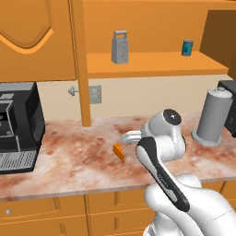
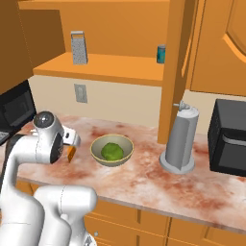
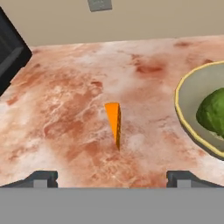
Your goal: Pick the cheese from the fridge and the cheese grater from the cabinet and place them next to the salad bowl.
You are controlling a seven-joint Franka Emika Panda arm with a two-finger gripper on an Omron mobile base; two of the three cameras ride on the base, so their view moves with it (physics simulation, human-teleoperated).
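Observation:
The cheese (image 3: 114, 122), a small orange wedge, lies on the marble counter just left of the salad bowl (image 3: 183, 109), free of any grip. My gripper (image 3: 111, 177) hovers above it, open, its fingertips (image 3: 41, 177) spread wide to either side with nothing between them. From the left base the cheese (image 1: 119, 152) lies beside my white wrist. The olive salad bowl (image 2: 111, 162) holds a green leafy ball (image 2: 111, 151). The cheese grater (image 1: 120, 47) stands upright on the open cabinet shelf (image 1: 156, 64) above the counter, also seen as the cheese grater (image 2: 79, 47) from the right base.
A black coffee machine (image 1: 18, 124) stands at the counter's left. A tall grey cylinder (image 2: 180, 139) stands right of the bowl, with a black appliance (image 2: 230, 139) beyond it. A teal can (image 1: 187, 47) shares the shelf. An orange cabinet post (image 1: 82, 69) comes down to the counter.

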